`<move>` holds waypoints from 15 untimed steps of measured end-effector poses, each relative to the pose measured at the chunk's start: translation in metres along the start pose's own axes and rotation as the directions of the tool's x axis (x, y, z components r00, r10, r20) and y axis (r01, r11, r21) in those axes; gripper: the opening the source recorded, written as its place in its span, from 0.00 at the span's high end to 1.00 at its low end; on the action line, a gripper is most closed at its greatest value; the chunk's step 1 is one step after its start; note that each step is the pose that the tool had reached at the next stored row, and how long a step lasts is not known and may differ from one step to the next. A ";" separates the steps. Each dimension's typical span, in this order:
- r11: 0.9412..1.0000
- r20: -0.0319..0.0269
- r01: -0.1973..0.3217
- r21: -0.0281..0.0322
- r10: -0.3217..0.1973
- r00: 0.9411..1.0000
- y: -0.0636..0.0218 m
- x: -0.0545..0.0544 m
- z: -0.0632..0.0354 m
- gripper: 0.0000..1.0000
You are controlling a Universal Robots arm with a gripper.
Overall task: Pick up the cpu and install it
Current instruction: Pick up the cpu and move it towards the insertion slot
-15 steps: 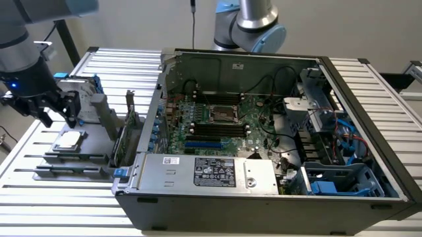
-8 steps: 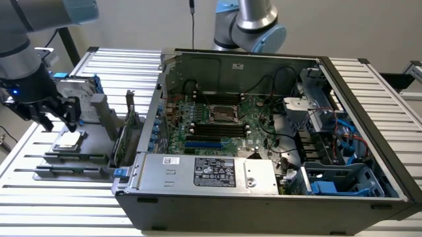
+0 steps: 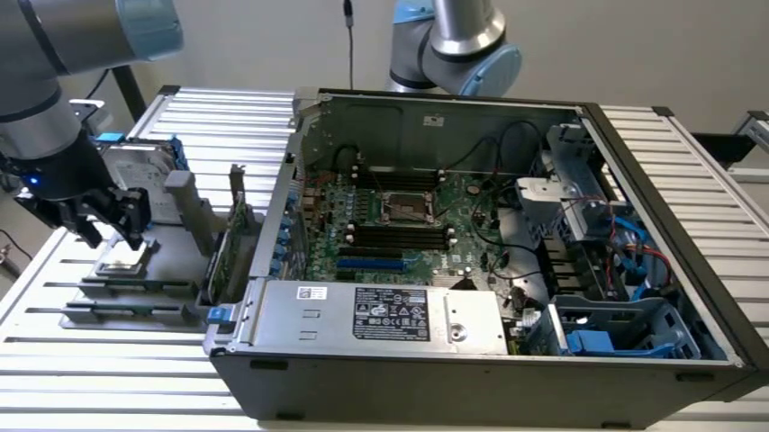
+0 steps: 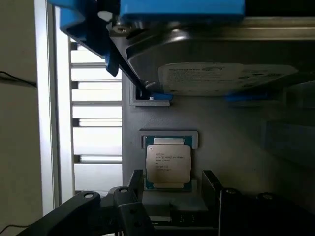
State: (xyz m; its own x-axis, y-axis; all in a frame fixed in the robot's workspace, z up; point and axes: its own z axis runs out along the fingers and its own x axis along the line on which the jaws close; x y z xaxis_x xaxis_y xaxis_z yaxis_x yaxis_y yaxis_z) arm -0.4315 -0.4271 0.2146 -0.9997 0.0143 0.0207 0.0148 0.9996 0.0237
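The cpu [image 4: 168, 164], a small flat square chip with a silver-grey metal top and a blue-green rim, lies in a shallow holder on the grey parts tray [image 3: 157, 270] at the exterior view's left. In that view the cpu [image 3: 124, 263] sits just below my gripper [image 3: 114, 241], which hangs directly over it. The gripper [image 4: 172, 184] is open, its two dark fingers [image 4: 134, 179] standing on either side of the chip and apart from it. The black socket frame [image 3: 406, 209] is on the green motherboard inside the open computer case [image 3: 481, 243].
A silver hard drive in a blue bracket [image 4: 221, 73] stands on the tray just beyond the cpu. Upright cards [image 3: 234, 238] sit between the tray and the case wall. A second robot arm [image 3: 451, 45] stands behind the case. The slatted white table [image 3: 121, 378] lies all around.
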 end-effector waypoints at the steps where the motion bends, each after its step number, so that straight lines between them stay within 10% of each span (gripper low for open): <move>1: 1.000 0.000 0.000 0.000 0.000 1.000 -0.0001 0.000 0.0017 0.40; 15: 1.000 -0.011 0.000 -0.004 0.000 1.000 -0.0003 -0.001 0.0152 0.40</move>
State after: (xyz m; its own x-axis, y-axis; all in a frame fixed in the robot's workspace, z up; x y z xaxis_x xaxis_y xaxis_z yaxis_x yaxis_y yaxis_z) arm -0.4305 -0.4271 0.1993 -0.9994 0.0142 0.0316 0.0150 0.9995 0.0281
